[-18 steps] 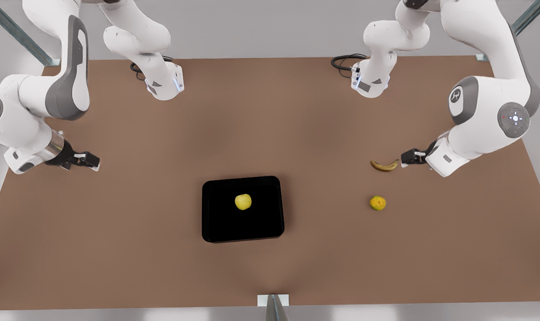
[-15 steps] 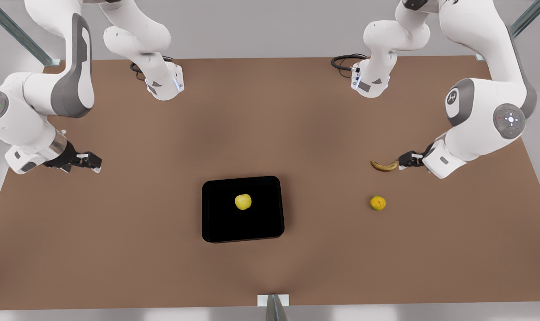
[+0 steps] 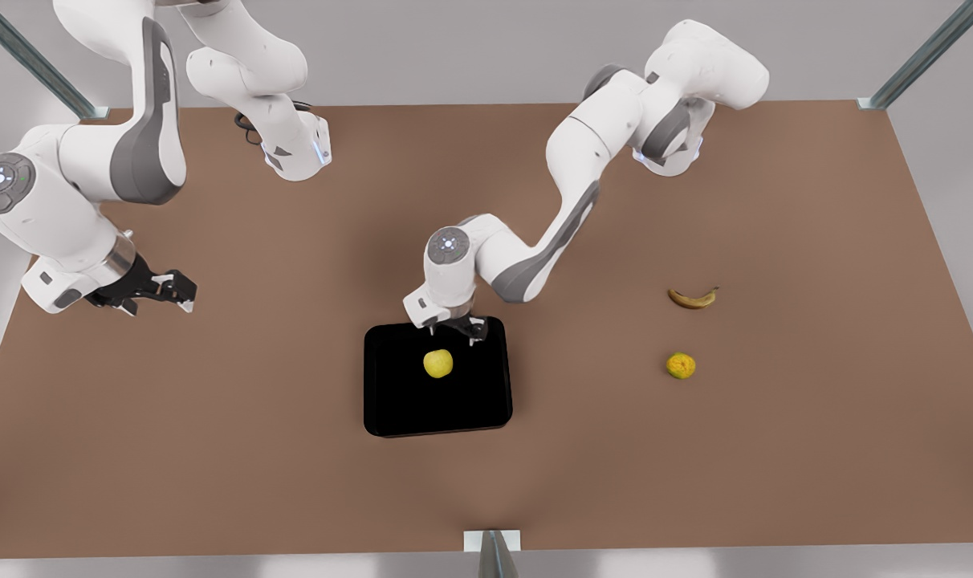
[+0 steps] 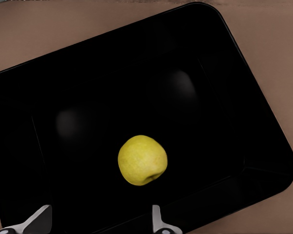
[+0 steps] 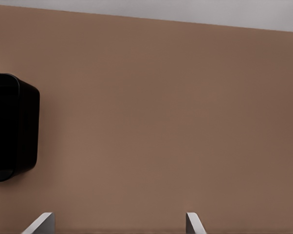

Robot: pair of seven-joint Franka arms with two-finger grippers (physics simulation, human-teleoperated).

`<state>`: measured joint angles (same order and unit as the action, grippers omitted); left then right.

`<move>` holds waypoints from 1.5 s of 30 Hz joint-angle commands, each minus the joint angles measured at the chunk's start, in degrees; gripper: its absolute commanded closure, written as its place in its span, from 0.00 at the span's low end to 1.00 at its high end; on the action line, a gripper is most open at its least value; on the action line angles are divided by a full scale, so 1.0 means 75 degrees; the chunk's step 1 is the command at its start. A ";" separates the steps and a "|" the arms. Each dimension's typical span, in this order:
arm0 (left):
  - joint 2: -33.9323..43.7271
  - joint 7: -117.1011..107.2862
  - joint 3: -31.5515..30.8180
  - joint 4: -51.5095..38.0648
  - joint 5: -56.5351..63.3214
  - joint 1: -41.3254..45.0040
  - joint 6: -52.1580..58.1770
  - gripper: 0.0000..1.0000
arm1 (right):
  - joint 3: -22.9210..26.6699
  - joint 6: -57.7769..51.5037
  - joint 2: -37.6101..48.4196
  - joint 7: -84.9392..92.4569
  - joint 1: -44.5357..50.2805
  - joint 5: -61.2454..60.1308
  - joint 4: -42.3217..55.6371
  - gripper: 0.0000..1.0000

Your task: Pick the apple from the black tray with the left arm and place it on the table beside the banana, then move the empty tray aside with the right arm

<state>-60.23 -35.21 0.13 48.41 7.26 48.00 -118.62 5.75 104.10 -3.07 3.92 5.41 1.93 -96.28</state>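
no legible markings | left gripper (image 3: pixel 455 330) spread over black tray (image 3: pixel 390 401), above apple (image 3: pixel 438 363) | right gripper (image 3: pixel 168 291) spread, waiting | banana (image 3: pixel 692 298), orange fruit (image 3: pixel 681 366) apart

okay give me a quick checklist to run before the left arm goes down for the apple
1. Apple lies inside the black tray: ok.
2. Left gripper open, fingertips spread wider than the apple: ok.
3. Left gripper centred over the apple: not ok; it hangs over the tray's inside, near the apple.
4. Bare table beside the banana for the drop: ok; the orange fruit lies apart.
5. Right gripper open, waiting away from the tray: ok.
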 commanded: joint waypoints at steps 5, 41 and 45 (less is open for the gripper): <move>-0.0735 -0.6111 0.0627 -0.0196 0.0274 0.0221 -0.2711 0.00 | -0.0017 -0.0180 -0.0024 0.0111 0.0134 0.0259 0.0006 0.00; -0.1544 -0.5584 0.0686 -0.0173 0.0380 0.0373 -0.2629 0.25 | -0.0017 -0.0180 -0.0048 0.0099 0.0134 0.0270 0.0006 0.00; -0.1110 -0.4576 0.0264 -0.0161 0.0239 -0.0001 -0.1785 0.25 | -0.0017 -0.0180 -0.0048 0.0099 0.0134 0.0270 0.0006 0.00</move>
<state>-69.07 -74.81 2.62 47.24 9.49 48.46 -136.41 5.58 102.77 -3.48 4.60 6.38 4.00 -96.27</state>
